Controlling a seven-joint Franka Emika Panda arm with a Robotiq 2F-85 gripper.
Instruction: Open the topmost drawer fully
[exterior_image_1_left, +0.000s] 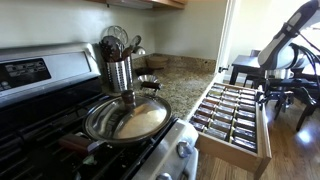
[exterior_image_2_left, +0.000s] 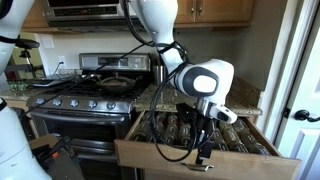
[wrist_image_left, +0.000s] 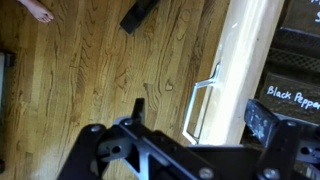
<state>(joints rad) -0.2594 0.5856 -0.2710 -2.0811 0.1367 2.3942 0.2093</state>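
Wood-fronted, wood-sided topmost drawer (exterior_image_2_left: 150, 158) full of dark-lidded spice jars (exterior_image_1_left: 228, 110) is sitting partly out, directly beneath the black gripper (wrist_image_left: 200, 112). Its jaws are hanging apart, straddling the drawer's front panel (wrist_image_left: 203, 100), which is running crosswise between them, apparently unclamped.

Daylit kitchen, bright window glare at one exterior view's edge, soft low-resolution blur, shadowed stovetop
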